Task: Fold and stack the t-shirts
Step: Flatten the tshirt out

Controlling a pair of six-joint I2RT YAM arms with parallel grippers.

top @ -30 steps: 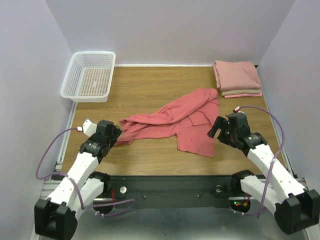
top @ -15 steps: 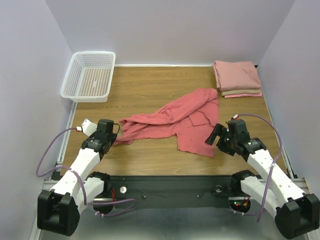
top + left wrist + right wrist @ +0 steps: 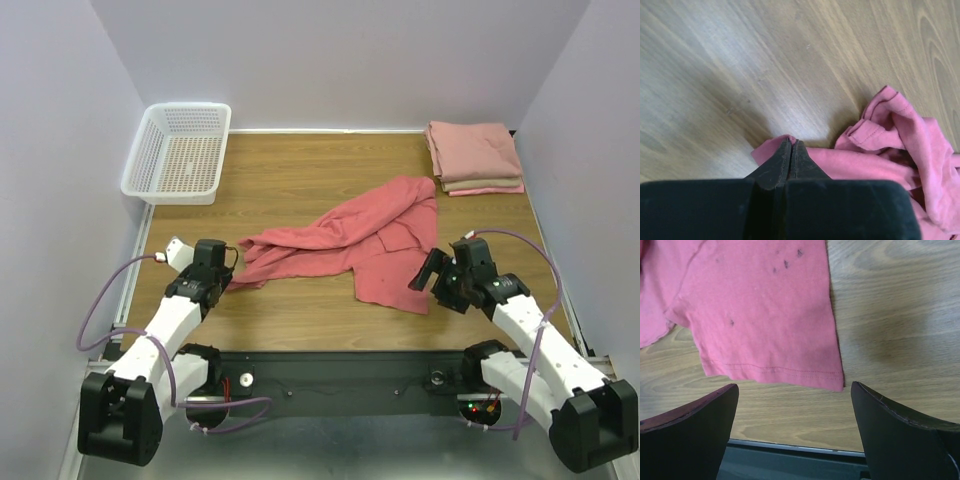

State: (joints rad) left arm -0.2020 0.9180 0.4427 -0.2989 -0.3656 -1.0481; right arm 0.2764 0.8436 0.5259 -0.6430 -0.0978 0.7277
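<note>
One t-shirt, corner in left end effector

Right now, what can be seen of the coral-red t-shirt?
The coral-red t-shirt lies crumpled and unfolded on the wooden table: soft cotton by its look, stitched hems, dark specks near its near-right corner. The left pincer is shut on its left edge; the open right pincer hovers at that corner.

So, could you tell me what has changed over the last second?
The left gripper closed its jaws on the left end of the coral-red t-shirt. The right gripper, open, moved back toward its base and now hangs by the shirt's near right corner. The shirt, the folded stack and the basket have not moved.
</note>
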